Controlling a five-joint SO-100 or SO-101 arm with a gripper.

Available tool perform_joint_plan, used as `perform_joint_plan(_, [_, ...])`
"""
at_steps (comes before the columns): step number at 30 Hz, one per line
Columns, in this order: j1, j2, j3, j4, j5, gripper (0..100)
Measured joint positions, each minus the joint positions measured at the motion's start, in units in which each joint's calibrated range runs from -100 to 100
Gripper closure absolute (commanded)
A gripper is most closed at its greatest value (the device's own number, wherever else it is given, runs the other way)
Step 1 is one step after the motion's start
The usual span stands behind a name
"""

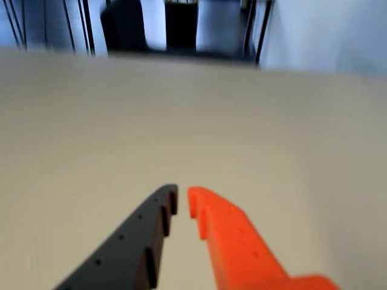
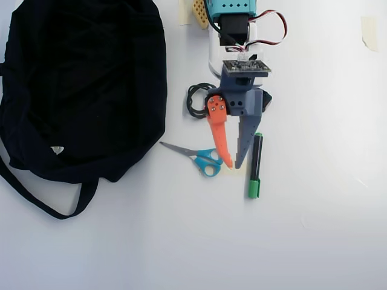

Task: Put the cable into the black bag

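Observation:
The black cable (image 2: 195, 100) lies coiled on the white table, just left of the arm's wrist and partly hidden under it. The black bag (image 2: 84, 84) lies flat at the upper left, its strap trailing to the lower left. In the overhead view my gripper (image 2: 233, 164) points down the picture, past the cable, with its orange and grey fingers nearly together and nothing between them. In the wrist view the gripper (image 1: 182, 196) shows only a thin gap over bare table. Neither cable nor bag shows in that view.
Blue-handled scissors (image 2: 203, 158) lie just left of the fingertips. A green and black marker (image 2: 254, 166) lies just right of them. The arm's base (image 2: 228, 15) stands at the top middle. Dark furniture legs (image 1: 181, 27) show beyond the table's far edge.

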Motion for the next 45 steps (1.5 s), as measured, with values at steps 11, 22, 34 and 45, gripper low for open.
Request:
perform_joint_plan(11, [0.4,-7.6,0.2,33.8,0.4,98])
perform_joint_plan(22, [-1.5,-7.7,3.3,61.9,6.3,98])
perform_joint_plan(34, [-0.4,-7.7,7.3,69.9,6.4,97])
perform_joint_plan(45, [-0.5,-7.7,12.3,70.2,11.5,78])
